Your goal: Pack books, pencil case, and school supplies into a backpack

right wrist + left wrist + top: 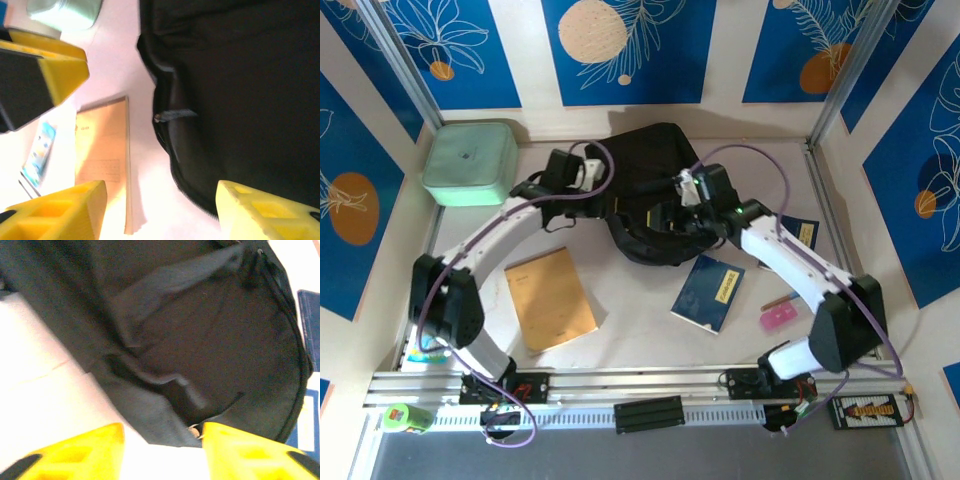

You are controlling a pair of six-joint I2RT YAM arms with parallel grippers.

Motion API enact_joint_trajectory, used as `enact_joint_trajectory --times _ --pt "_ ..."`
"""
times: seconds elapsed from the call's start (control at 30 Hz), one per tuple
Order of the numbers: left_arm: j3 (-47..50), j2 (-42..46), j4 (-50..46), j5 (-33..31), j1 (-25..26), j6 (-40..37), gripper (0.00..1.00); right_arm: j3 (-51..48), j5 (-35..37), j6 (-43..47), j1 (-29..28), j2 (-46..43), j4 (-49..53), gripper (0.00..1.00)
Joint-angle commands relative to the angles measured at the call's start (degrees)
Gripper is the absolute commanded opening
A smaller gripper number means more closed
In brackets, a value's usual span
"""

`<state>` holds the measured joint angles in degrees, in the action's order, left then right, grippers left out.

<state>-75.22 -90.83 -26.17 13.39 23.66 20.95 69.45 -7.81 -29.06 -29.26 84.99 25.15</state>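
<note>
Lying near, one blue book [708, 292] sits right of a brown notebook [550, 298] — the other book [806, 236] shows just beyond the right arm [790, 258]. Farther back, left gripper [162, 432] and right gripper [160, 186] stand parted, gripping nothing, flanking the black backpack [655, 185] at far centre.

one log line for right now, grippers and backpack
left gripper: open beside soft black fabric backpack | right gripper: open at its edge | thin dark blue books: on table, unpacked

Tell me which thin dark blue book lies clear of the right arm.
The dark blue book nearer the table's middle, label showing; the other book is partly under that arm.
</note>
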Motion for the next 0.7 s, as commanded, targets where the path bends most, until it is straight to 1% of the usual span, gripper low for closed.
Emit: enact_joint_trajectory --times 0.0,0.07,0.13,0.17,0.27,0.3,0.37,0.43,0.53,0.67 --pt "6.34 5.74 5.81 -0.57 -3.09 10.29 0.61 7.59 1.02 8.79 -2.99 6.87 5.59 0.57" --pt "10.42 8.52 6.58 -0.66 -4.61 12.53 0.66 11.78 4.59 5.94 -3.35 10.92 8.19 0.58" --pt "13.02 10.53 6.44 -1.2 -5.16 13.52 0.71 14.1 6.97 0.95 -3.09 13.43 9.64 0.61" --pt "14.18 11.53 6.23 -1.43 -5.21 14.12 0.73 14.39 7.07 -1.61 -3.01 14.3 9.7 0.62" --pt "16.91 13.08 7.23 -0.38 -5.27 15.52 0.74 14.57 6.7 -6.38 -3.0 16.23 8.93 0.64" --pt "17.47 13.29 7.56 -0.08 -5.29 16.0 0.74 14.84 6.54 -6.94 -3.02 16.83 8.86 0.64" --pt "18.49 13.33 8.45 0.7 -5.26 16.7 0.75 15.92 8.58 -8.45 -3.03 18.12 10.17 0.64" --pt "18.79 12.91 9.01 1.47 -5.28 17.16 0.75 16.03 7.29 -8.56 -2.59 18.71 8.89 0.63" --pt "18.97 11.93 9.9 2.69 -5.29 17.61 0.74 16.43 2.04 -8.43 -1.99 20.19 5.83 0.6" --pt "18.88 11.25 10.7 3.11 -5.24 17.72 0.74 17.78 0.54 -8.97 -2.26 22.1 5.53 0.48"
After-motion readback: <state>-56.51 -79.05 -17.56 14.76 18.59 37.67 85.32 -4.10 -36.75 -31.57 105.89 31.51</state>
